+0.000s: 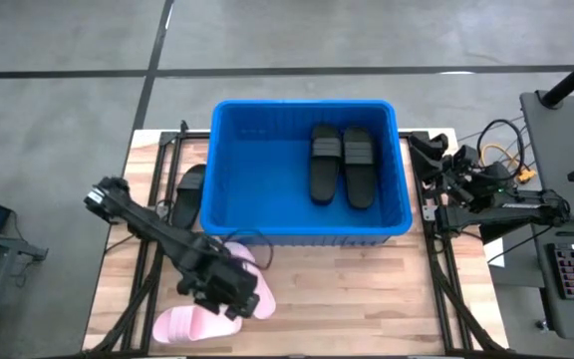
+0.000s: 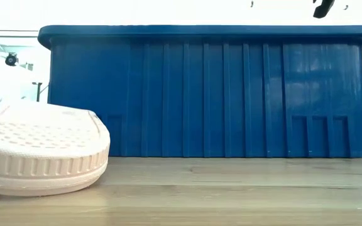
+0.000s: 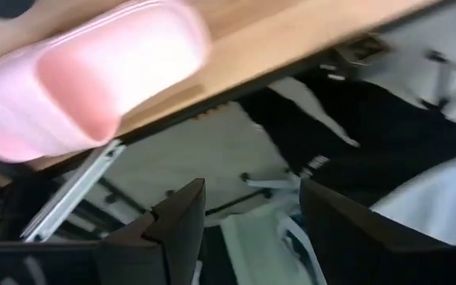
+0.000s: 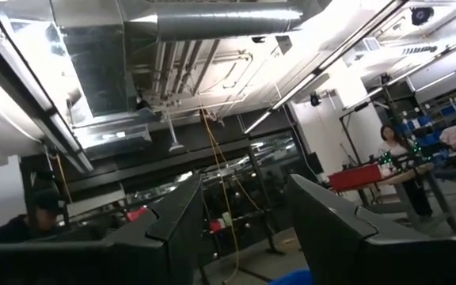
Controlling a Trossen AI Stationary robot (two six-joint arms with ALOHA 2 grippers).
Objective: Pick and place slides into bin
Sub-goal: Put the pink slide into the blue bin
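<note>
Left gripper [image 3: 248,218], jaws spread and empty, hangs over the pink slides [image 1: 192,321] at seven o'clock of the blue bin [image 1: 229,170]; they sit at the table's edge, so a nudge could tip one off; right gripper [image 4: 244,218] spread, parked at three o'clock.

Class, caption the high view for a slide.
Two black slides lie in the blue bin; pink slides wait outside.
</note>
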